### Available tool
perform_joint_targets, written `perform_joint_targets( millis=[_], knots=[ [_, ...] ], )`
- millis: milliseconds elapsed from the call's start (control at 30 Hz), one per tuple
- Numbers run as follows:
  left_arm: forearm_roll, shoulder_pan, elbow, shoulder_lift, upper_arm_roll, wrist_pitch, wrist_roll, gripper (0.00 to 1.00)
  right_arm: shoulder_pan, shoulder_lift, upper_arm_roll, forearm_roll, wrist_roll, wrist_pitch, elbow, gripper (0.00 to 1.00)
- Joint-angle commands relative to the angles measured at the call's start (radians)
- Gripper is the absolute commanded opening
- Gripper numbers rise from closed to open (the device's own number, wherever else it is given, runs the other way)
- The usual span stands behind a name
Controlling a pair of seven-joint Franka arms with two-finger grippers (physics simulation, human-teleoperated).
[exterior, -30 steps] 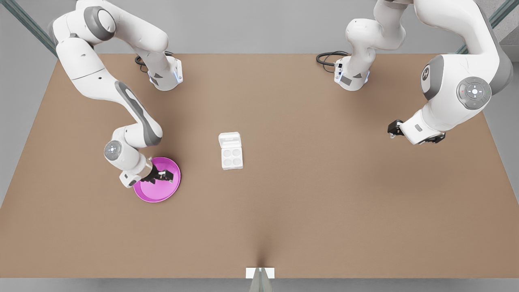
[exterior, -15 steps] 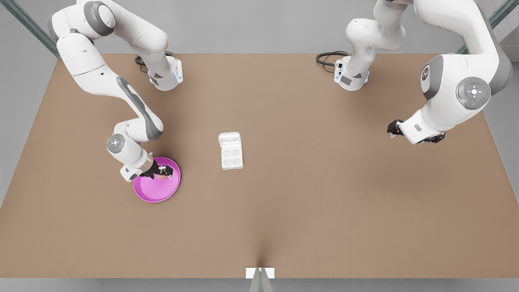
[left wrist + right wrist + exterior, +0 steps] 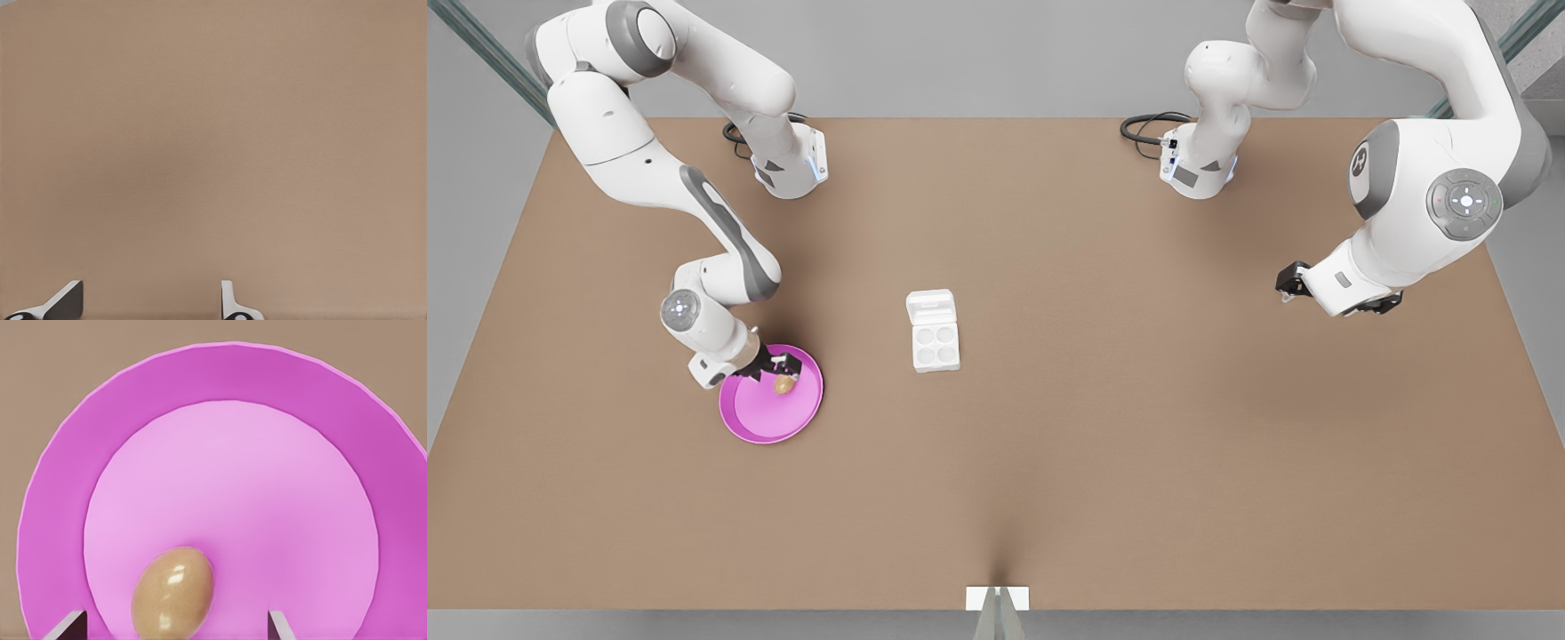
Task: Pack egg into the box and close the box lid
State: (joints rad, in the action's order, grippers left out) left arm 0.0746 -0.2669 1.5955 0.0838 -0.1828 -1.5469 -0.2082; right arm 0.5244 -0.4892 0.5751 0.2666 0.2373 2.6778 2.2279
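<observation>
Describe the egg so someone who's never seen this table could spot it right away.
Find the round pink plate on the brown table, at the front view's left. The egg lies on it below the right tool: small, tan-brown, oval, the plate's lone item.

Glossy tan egg (image 3: 173,600) (mirror-like highlights); smooth matt pink plate (image 3: 200,380); matt brown table (image 3: 1138,400).

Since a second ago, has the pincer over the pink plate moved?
Yes. The right pincer has pulled back toward the pink plate's far-left rim in the front view, uncovering the egg.
</observation>
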Motion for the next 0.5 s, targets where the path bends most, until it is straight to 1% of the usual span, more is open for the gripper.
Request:
perform_joint_targets(
  millis=[0, 100, 233, 367, 400, 433, 467],
  knots=[
    [0.001, 0.000, 0.000, -0.001, -0.001, 0.001, -0.002, 1.00, -0.003, 0.000, 0.000, 0.002, 0.008, 0.001, -0.002, 1.00],
    [0.001, -0.001, 0.000, -0.001, -0.001, 0.001, -0.002, 1.00, -0.020, -0.008, 0.000, 0.002, 0.011, 0.002, -0.014, 1.00],
    [-0.001, 0.000, 0.000, -0.001, -0.001, 0.001, -0.002, 1.00, -0.014, -0.065, -0.003, 0.003, 0.010, 0.016, -0.043, 1.00],
    [-0.001, 0.000, 0.000, -0.001, -0.001, -0.001, -0.004, 1.00, -0.018, -0.068, -0.003, 0.005, 0.011, 0.014, -0.051, 1.00],
    [-0.001, 0.000, 0.000, -0.001, -0.001, -0.001, -0.002, 1.00, -0.018, -0.068, -0.003, 0.003, 0.011, 0.014, -0.051, 0.94],
    [-0.001, 0.000, 0.000, -0.001, -0.001, -0.001, -0.002, 1.00, -0.018, -0.068, -0.003, 0.003, 0.011, 0.014, -0.051, 0.93],
    [-0.001, 0.000, 0.000, 0.001, -0.001, -0.001, -0.002, 1.00, -0.017, -0.069, -0.003, 0.003, 0.010, 0.014, -0.051, 0.89]
  ],
)
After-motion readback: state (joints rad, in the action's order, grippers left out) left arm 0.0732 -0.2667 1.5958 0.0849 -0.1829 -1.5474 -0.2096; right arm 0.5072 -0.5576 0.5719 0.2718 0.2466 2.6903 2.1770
